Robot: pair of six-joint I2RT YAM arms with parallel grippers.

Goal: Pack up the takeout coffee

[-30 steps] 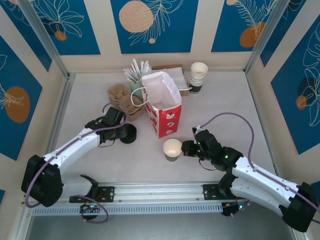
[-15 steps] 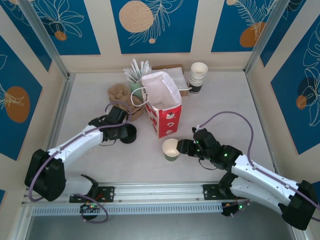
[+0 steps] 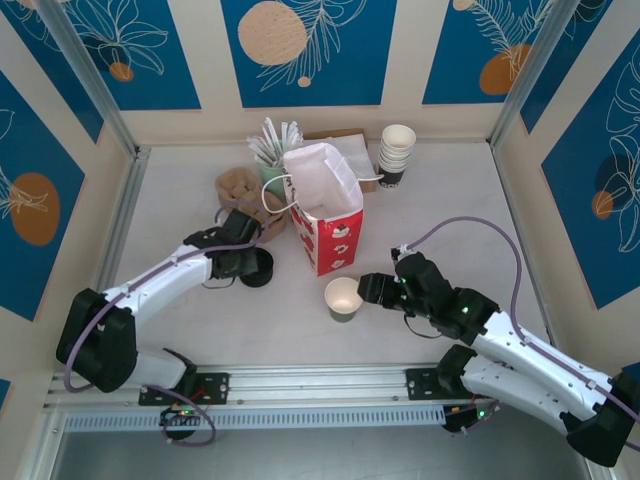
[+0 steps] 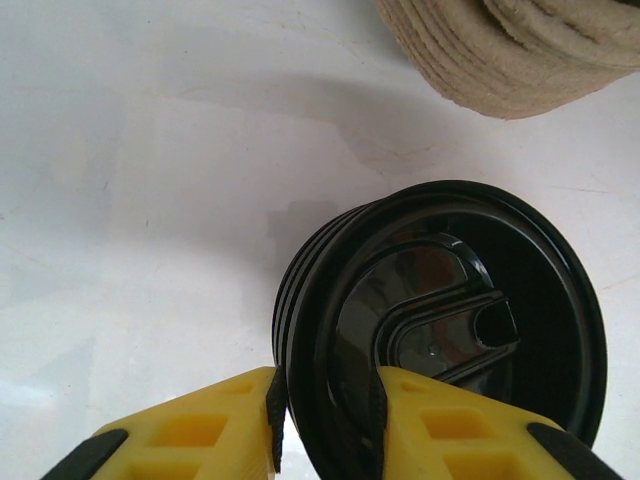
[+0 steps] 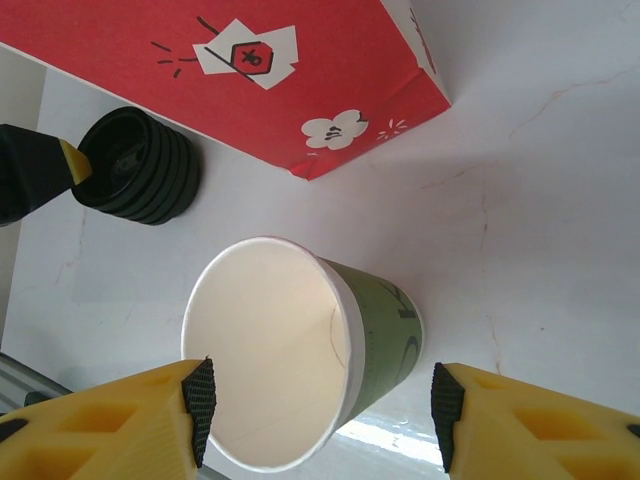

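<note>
The takeout coffee cup [image 3: 344,298], a small green paper cup with its white inside showing and no lid on it, stands in front of the red paper bag [image 3: 325,210]. My right gripper [image 3: 366,290] is open with its fingers above the cup [image 5: 290,370], and both pads stand apart from the wall. A low stack of black lids [image 3: 258,267] sits left of the bag. My left gripper [image 3: 246,261] is part open over the top lid [image 4: 440,320], one pad outside the rim and one on the lid's top face [image 4: 325,415].
The bag [image 5: 230,70] stands open-topped mid-table. Behind it are brown pulp carriers [image 3: 240,190], a bunch of white and green sachets [image 3: 272,143], a cardboard box [image 3: 345,140] and a stack of white cups [image 3: 397,152]. Metal rails edge the table.
My right gripper has gone from shut to open and moved up a little, its fingers still above the cup. My left gripper has closed in on the top lid.
</note>
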